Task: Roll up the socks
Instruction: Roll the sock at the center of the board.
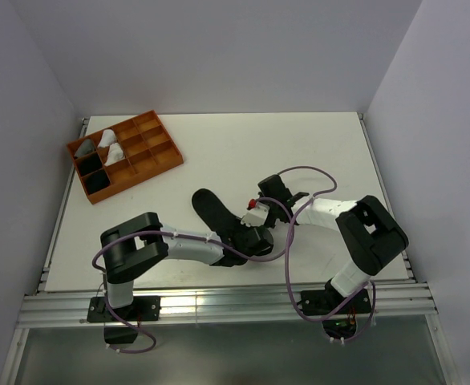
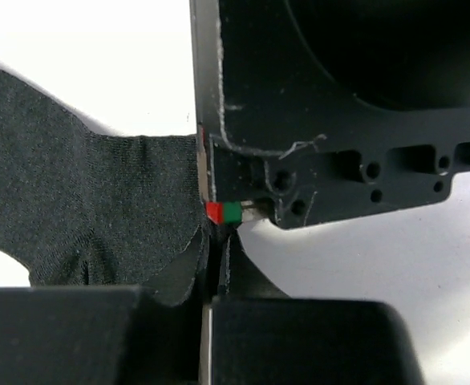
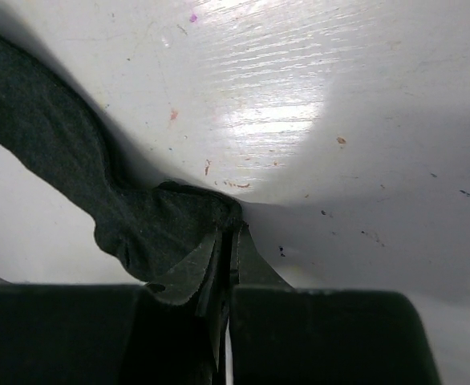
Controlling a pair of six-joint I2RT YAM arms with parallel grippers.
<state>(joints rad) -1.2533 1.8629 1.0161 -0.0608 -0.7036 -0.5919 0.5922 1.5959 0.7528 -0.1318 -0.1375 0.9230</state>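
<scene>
Black sock (image 1: 210, 208) lies stretched on the bench (image 1: 315, 144) near the front edge, and both hands have 1 end of it: left hand (image 2: 216, 271) clamped on the fabric, right hand (image 3: 227, 255) pinched tight just beside it. Looks like the roll is only starting, so next the 2 hands need to turn that edge over together toward the free end.

The left arm (image 1: 188, 241) reaches in from the left and the right arm (image 1: 328, 210) from the right, and their jaws meet close together over the white tabletop (image 1: 299, 152), at one end of a black sock (image 1: 211, 207). The sock lies flat, stretching away from the jaws up and to the left. Well beyond it, far from both jaws, sits an orange tray (image 1: 156, 152) with white, grey and black bundles in its compartments.
</scene>
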